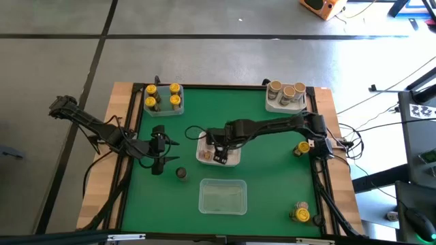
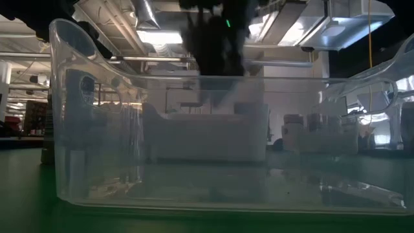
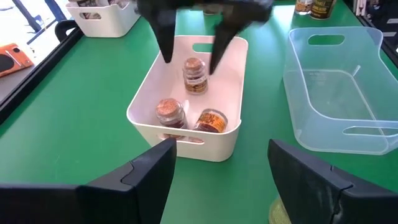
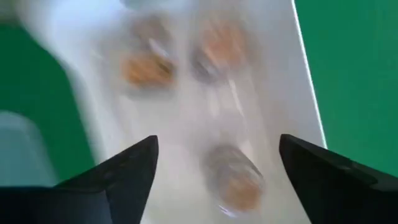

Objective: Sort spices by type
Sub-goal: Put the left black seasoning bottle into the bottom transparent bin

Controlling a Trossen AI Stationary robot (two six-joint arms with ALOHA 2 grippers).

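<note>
The small white rectangular bin (image 1: pixel 204 156) is blocked from above by the right gripper (image 1: pixel 219 148), fingers spread over three brown-lidded jars (image 3: pixel 195 76). Bare green mat (image 1: pixel 266 170) separates it from the clear plastic bin (image 1: pixel 222 196).

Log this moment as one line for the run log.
right tool: open, over white bin | three spice jars inside bin | left tool: open, waiting beside bin | clear bin: no jars

Green table (image 1: pixel 272 170), white bin (image 1: pixel 235 158), clear bin (image 1: pixel 222 196), loose spice jars (image 1: pixel 181 173)
</note>
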